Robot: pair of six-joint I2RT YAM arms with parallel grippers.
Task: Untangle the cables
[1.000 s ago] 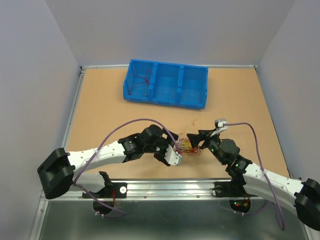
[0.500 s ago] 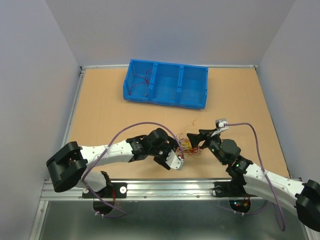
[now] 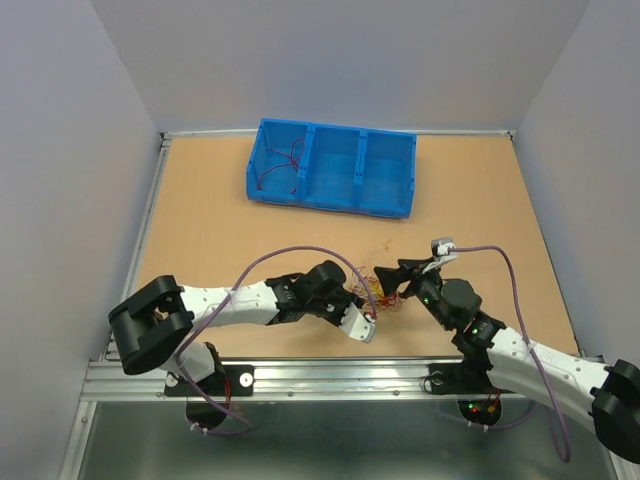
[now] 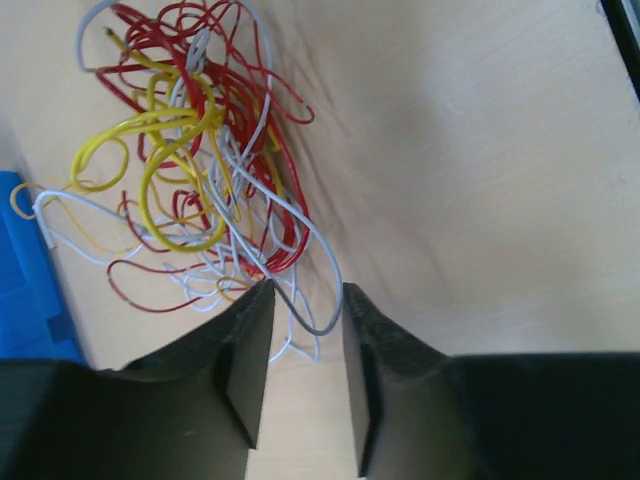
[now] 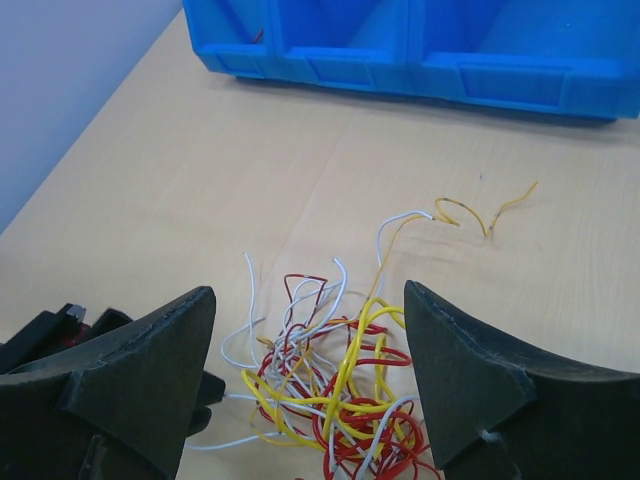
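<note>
The cables [image 4: 210, 130] look glossy plastic-sheathed, the table [image 4: 470, 150] matt pale wood, the bin [image 5: 520, 75] smooth plastic.

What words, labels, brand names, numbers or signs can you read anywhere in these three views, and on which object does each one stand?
None: no text can be read in any view.
The blue bin is plain, the cables carry no print, and the left gripper and right gripper are bare black.
The small white part on the right arm's cable is too small to show any marking.
</note>
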